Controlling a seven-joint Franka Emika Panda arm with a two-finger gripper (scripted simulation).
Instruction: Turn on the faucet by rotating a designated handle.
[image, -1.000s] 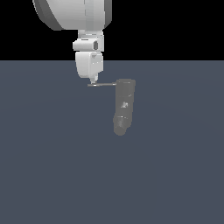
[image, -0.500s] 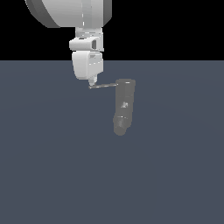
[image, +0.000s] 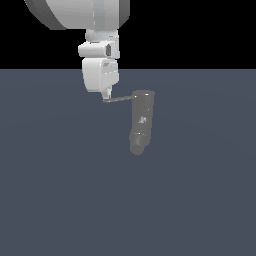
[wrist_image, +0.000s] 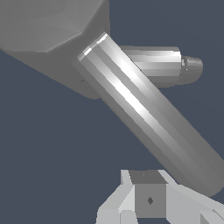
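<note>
Glossy white arm (image: 80, 12), blocky white claw (image: 106, 96), grey joint band

Arm: glossy white, descending from above, wrist vertical. Tool (image: 105, 98): pointing straight down, tip low (fingers too small in exterior view to tell their spacing; wrist view shows only pale finger bases).
</note>
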